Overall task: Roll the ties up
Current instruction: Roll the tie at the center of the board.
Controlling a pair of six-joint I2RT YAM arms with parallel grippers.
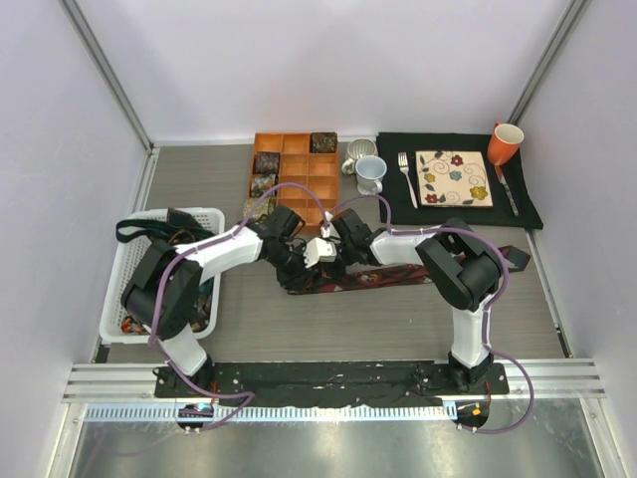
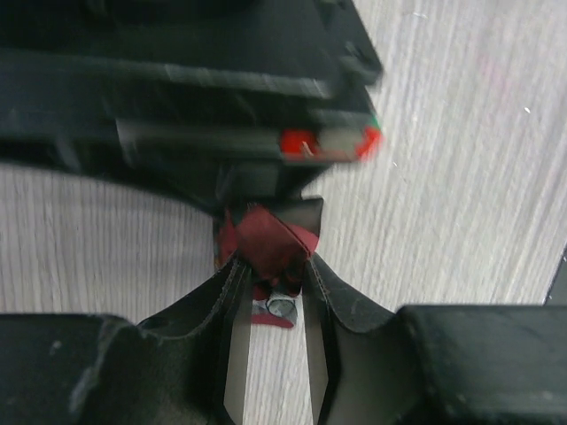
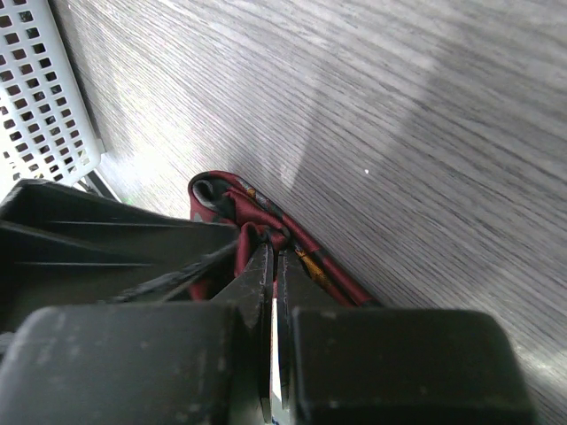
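Grey table: maroon tie, basket, tray, placemat.

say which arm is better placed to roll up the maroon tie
Left, probably: the left tool pinches the curled end of the maroon tie, and the loose length runs to the right. The right tool is shut on that same end, so it could just anchor.

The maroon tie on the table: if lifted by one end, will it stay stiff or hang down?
Probably floppy: the maroon tie lies flat, and its end curls softly. Likely light, being thin cloth. The loose curl may unroll if released.
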